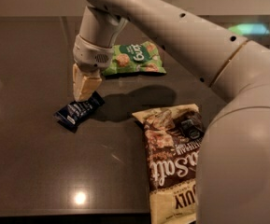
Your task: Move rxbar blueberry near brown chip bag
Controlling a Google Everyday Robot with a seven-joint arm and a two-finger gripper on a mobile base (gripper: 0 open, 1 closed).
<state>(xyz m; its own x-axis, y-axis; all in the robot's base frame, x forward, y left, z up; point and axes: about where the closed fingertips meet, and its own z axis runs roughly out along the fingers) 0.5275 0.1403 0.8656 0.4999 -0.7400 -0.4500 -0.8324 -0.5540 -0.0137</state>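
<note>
The rxbar blueberry (pixel 78 111), a small dark navy wrapper, hangs slanted at left centre with the middle of its upper long edge between my fingertips. Its lower end is at or just above the dark table (pixel 27 171). My gripper (pixel 85 95) points down from the arm and is shut on the middle of the bar's upper edge. The brown chip bag (pixel 172 162), dark brown with cream ends and white script, lies flat to the right, about a hand's width from the bar. My arm hides its right edge.
A green snack bag (pixel 133 58) lies behind the gripper, further back on the table. My large pale arm (pixel 237 125) fills the right side. A light glare (pixel 80 198) shows near the front edge.
</note>
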